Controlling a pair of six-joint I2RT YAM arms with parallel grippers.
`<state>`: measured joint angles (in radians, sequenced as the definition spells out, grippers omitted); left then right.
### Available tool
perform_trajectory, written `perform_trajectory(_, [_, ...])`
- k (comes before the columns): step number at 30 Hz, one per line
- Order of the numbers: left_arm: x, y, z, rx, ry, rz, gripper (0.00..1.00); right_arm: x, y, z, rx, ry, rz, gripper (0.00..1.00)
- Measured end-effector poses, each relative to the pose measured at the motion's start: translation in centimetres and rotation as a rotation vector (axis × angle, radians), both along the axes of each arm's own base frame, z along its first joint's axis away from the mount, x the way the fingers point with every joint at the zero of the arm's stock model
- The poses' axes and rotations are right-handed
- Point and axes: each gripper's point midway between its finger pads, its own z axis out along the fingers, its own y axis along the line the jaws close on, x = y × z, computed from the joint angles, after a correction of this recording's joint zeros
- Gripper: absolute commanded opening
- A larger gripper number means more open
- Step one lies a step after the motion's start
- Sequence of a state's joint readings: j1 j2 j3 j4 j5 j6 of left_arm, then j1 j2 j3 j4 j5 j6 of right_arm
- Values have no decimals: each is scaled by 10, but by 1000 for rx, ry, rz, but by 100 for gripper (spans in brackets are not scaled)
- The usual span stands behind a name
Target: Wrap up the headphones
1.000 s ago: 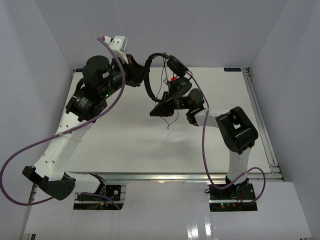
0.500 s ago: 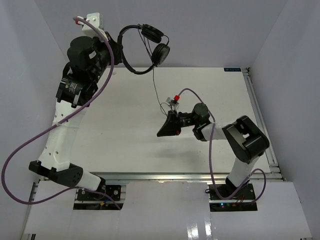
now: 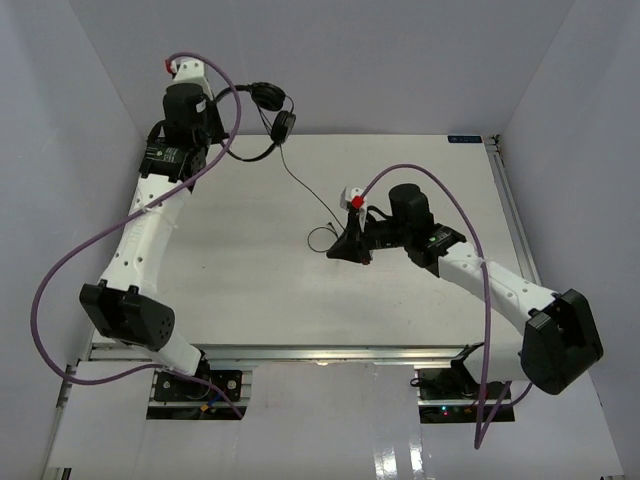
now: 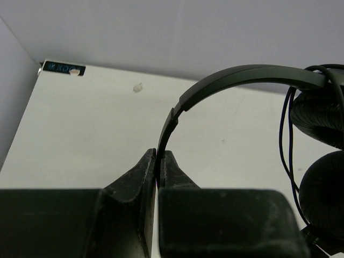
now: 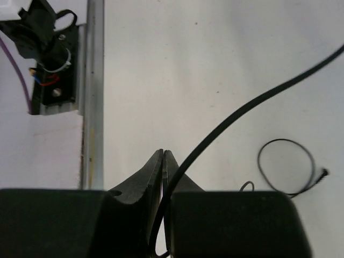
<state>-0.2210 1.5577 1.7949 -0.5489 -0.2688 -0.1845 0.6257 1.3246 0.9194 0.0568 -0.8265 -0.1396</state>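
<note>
The headphones [image 3: 268,112] hang in the air at the back left, black with two round ear cups [image 4: 322,115] and a thin headband [image 4: 242,78]. My left gripper [image 3: 228,138] is shut on the headband, which runs up out of the closed jaws [image 4: 159,157] in the left wrist view. The thin black cord [image 3: 310,190] slants from the cups down to my right gripper [image 3: 338,252] near the table's middle. That gripper [image 5: 163,153] is shut, and the cord [image 5: 242,110] runs into the gap low between its fingers. The cord's end hangs in a small loop [image 5: 286,166] with the plug [image 5: 324,172] in the air.
White walls close in the table [image 3: 250,280] on three sides. A metal rail [image 5: 94,80] and an arm base mount [image 5: 48,54] lie along the near edge. Purple arm cables [image 3: 60,270] loop beside both arms. A blue label [image 4: 63,68] marks the far corner.
My left arm has carried the headphones left and back toward the rear wall. The right arm has drawn back a little toward the near right, its jaws have closed on the cord, and the cord now stretches between them.
</note>
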Motion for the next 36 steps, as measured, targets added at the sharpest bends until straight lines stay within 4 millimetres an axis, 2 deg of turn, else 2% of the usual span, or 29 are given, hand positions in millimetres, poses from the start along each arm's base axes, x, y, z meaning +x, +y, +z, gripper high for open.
perform_trajectory(5, [16, 4, -106, 117, 223, 4, 0, 1, 9, 31, -131, -255, -16, 8])
perform_trajectory(9, [11, 2, -175, 167, 371, -36, 0, -1, 18, 54, -242, -497, -27, 8])
perform_trajectory(11, [4, -2, -197, 188, 417, -68, 0, 10, 15, 66, -306, -629, -72, 8])
perform_trajectory(14, [-9, -19, -227, 216, 466, -148, 0, 40, 2, 89, -384, -810, -179, 8])
perform_trajectory(16, [-21, -39, -244, 236, 498, -221, 0, 58, -6, 101, -431, -909, -245, 8])
perform_trajectory(19, [-48, -81, -265, 272, 534, -366, 0, 84, -13, 113, -495, -1026, -337, 8])
perform_trajectory(23, [-95, -132, -280, 273, 548, -568, 0, 109, -17, 112, -550, -1078, -400, 8])
perform_trajectory(26, [-128, -146, -275, 238, 535, -668, 0, 126, -28, 110, -566, -1073, -453, 8])
perform_trajectory(28, [-143, -148, -260, 204, 499, -708, 0, 137, -40, 109, -571, -1052, -493, 8])
perform_trajectory(32, [-159, -156, -223, 134, 391, -765, 0, 159, -65, 111, -554, -990, -583, 8])
perform_trajectory(36, [-178, -166, -192, 61, 307, -839, 0, 172, -79, 107, -499, -902, -618, 8])
